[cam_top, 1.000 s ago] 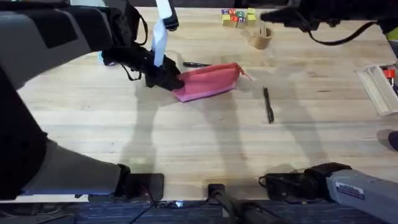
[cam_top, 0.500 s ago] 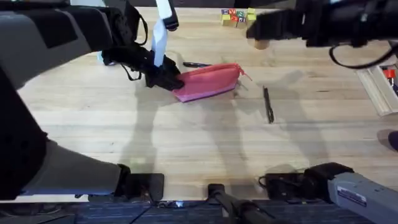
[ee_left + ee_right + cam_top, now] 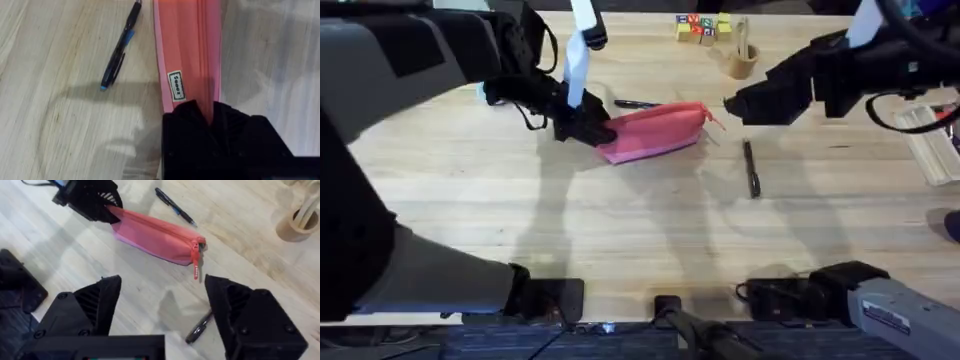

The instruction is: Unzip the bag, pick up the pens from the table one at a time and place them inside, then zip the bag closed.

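the task is barely begun. the bag (image 3: 655,130) lies on the worktop (image 3: 620,230) with its zipper run shut to the end, the pull (image 3: 195,265) hanging at the end away from the left gripper (image 3: 582,124). the left gripper's fingers are closed on the bag's other end, pinning the fabric, as the left wrist view shows. the right gripper (image 3: 162,307) hovers just beside the pull end of the bag, its fingers spread wide and holding nothing; it looks set to take the pull, so unzipping is the step in hand. both pens are out on the worktop: one pen (image 3: 636,103) with a blue part lies just behind the bag, the other pen (image 3: 751,167) lies near the bag's pull end, on the side toward the arms' bases. opening, loading both pens and zipping shut all remain.
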You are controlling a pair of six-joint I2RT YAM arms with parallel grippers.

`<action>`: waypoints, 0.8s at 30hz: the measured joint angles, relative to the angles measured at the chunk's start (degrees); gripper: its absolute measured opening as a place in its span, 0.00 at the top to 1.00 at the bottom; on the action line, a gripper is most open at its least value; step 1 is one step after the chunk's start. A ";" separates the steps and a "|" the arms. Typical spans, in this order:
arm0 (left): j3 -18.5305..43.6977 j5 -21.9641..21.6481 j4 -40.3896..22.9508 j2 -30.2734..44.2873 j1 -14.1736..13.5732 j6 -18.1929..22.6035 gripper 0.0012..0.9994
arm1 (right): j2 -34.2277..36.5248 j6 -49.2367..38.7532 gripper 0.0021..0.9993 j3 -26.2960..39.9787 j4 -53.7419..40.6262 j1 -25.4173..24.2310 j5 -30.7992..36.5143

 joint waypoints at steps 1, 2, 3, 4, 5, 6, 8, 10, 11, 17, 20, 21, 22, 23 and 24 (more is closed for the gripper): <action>0.00 0.01 0.00 0.00 0.00 0.00 0.96 | 0.02 -0.67 0.00 0.00 -0.01 0.00 0.00; 0.00 0.00 0.00 0.00 0.00 -0.02 0.96 | 0.02 -1.18 0.00 0.00 -0.02 0.00 0.00; 0.00 0.00 0.00 0.00 0.00 0.00 0.96 | 0.02 -1.62 0.00 0.00 0.00 0.00 0.00; 0.00 0.01 0.00 0.00 0.00 0.00 0.96 | 0.02 -1.94 0.00 0.00 -0.01 0.00 0.00; 0.00 0.01 0.00 0.00 0.00 0.00 0.96 | 0.02 -2.15 0.00 0.00 -0.01 0.00 0.00; 0.00 0.00 0.00 0.00 0.00 0.00 0.96 | 0.02 -2.40 0.00 0.00 -0.02 0.00 0.00; 0.00 0.00 0.00 0.00 0.00 0.00 0.96 | 0.02 -2.77 0.00 0.00 -0.02 0.00 0.00; 0.00 0.00 0.00 0.00 0.00 0.00 0.96 | 0.02 -2.95 0.00 0.00 -0.02 0.00 0.00; 0.00 0.00 0.00 0.00 0.00 -0.01 0.96 | 0.01 -2.98 0.00 0.00 -0.02 0.00 0.00; 0.00 0.00 0.00 0.00 0.00 0.00 0.96 | 0.02 -4.14 0.00 0.00 -0.02 0.00 0.02; 0.00 0.00 0.00 0.00 0.00 0.00 0.96 | 0.02 -4.64 0.00 0.00 -0.22 0.00 1.12; 0.00 0.02 0.00 0.00 0.00 0.00 0.96 | 0.01 -4.68 0.00 0.00 -0.36 0.00 1.88; 0.00 0.00 0.00 0.00 0.00 0.00 0.96 | 0.01 -4.72 0.00 0.00 -0.47 0.00 2.72; 0.00 0.00 0.00 0.00 0.00 0.00 0.96 | 0.02 -4.81 0.00 0.00 -0.63 0.00 3.60; 0.00 0.00 -0.02 0.00 0.00 0.00 0.96 | 0.02 -4.85 0.00 0.00 -0.74 0.00 4.53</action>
